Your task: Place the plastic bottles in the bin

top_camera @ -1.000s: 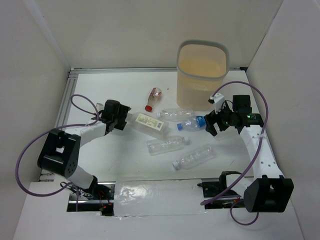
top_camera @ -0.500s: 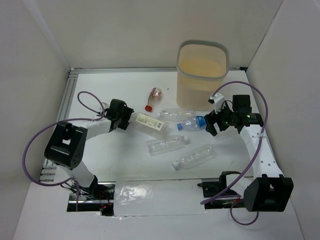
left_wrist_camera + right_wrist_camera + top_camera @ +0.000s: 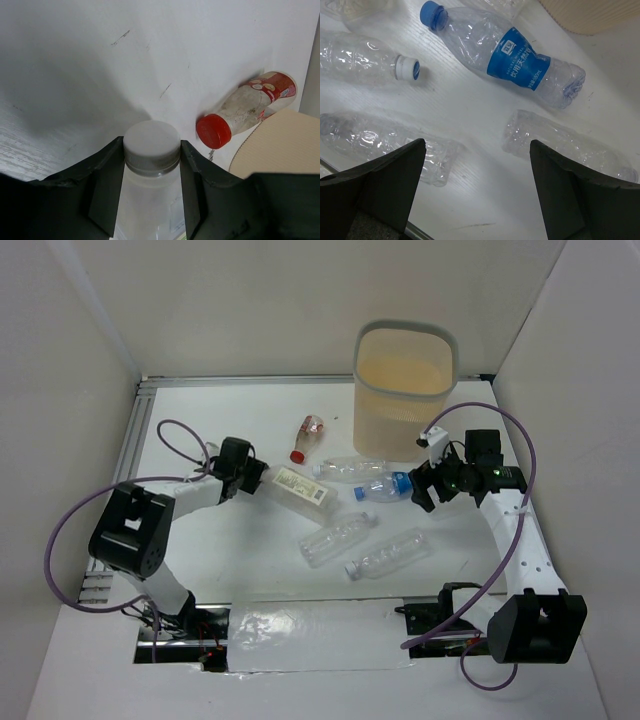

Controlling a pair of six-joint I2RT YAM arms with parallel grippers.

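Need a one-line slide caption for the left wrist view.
The left gripper shut on the top of a white-capped bottle, a red-capped bottle lying on the table beyond.

From where I stand, nothing reads clearly. The blue-capped bottle (image 3: 500, 50) wears a blue label (image 3: 518, 59) with a small white logo and lines of white lettering, too fine to make out. The red-capped bottle (image 3: 250, 102) has a red-and-white label (image 3: 272, 85), its print blurred. The white-capped bottle (image 3: 150, 185) bears a pale label (image 3: 302, 487) with unreadable dark marks.
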